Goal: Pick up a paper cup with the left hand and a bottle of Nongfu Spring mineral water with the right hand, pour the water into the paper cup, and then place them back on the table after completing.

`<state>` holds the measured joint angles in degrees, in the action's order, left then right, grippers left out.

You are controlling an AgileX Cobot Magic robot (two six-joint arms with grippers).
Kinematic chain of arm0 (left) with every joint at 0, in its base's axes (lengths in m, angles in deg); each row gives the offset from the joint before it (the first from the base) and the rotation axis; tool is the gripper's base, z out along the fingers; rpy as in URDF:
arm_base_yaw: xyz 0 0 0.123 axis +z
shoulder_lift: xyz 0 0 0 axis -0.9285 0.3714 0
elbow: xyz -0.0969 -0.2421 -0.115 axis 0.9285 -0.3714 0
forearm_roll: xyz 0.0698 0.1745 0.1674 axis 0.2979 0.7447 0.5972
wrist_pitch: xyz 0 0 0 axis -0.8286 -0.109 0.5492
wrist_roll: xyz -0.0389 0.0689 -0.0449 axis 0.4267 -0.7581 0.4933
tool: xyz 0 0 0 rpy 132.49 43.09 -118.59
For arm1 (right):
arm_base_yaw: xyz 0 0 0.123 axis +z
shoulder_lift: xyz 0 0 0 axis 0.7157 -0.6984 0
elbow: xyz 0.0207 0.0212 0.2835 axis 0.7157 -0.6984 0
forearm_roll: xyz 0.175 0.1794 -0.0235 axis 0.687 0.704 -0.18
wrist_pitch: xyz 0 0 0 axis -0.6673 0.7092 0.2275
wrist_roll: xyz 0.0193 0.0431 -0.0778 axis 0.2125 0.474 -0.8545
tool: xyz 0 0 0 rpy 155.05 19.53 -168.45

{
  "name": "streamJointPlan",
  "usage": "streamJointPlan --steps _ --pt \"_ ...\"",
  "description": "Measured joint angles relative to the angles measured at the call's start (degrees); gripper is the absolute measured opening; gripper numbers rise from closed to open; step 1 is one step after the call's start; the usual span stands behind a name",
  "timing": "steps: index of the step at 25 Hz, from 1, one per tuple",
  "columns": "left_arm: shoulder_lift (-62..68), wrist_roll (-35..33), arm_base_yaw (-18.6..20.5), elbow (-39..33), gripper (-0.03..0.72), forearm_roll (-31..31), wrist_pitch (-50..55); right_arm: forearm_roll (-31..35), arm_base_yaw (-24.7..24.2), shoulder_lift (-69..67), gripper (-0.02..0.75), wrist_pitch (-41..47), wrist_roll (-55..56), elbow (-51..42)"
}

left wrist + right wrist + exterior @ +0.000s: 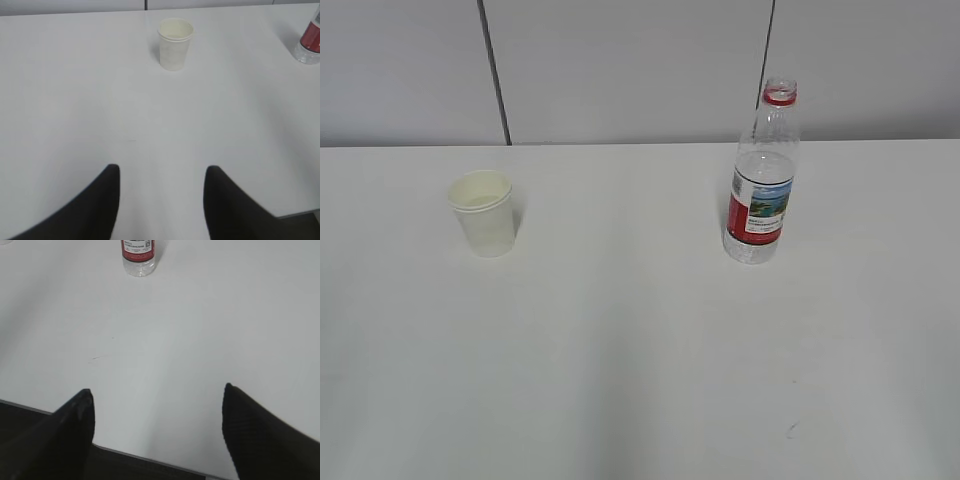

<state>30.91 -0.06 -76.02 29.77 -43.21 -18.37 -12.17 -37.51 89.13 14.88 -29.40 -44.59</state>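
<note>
A cream paper cup (pixel 482 213) stands upright at the left of the white table (pixel 620 350); it also shows in the left wrist view (pixel 175 43). A clear water bottle (pixel 763 180) with a red and white label and no cap stands upright at the right, with water (pixel 752 245) low in it. Its base shows in the right wrist view (pixel 138 255) and at the edge of the left wrist view (pixel 310 41). My left gripper (pixel 162 172) is open and empty, well short of the cup. My right gripper (pixel 157 392) is open and empty over the table's front edge, well short of the bottle. Neither arm shows in the exterior view.
A grey panelled wall (pixel 640 60) runs behind the table's far edge. The table's front edge (pixel 150 455) shows in the right wrist view, with dark space below it.
</note>
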Motion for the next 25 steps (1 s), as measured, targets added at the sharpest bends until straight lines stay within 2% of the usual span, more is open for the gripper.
streamJointPlan --steps 6,19,25 --pt "0.00 0.00 0.58 0.00 0.324 0.00 0.00 -0.05 -5.73 0.00 0.587 0.00 0.00 0.00" --pt "0.00 0.00 0.58 0.00 0.253 -0.31 0.00 -0.05 -5.98 0.00 0.587 0.00 0.00 0.00" --pt "0.00 0.00 0.58 0.00 0.247 -0.31 0.00 -0.05 -5.98 0.00 0.587 0.00 0.00 0.00"
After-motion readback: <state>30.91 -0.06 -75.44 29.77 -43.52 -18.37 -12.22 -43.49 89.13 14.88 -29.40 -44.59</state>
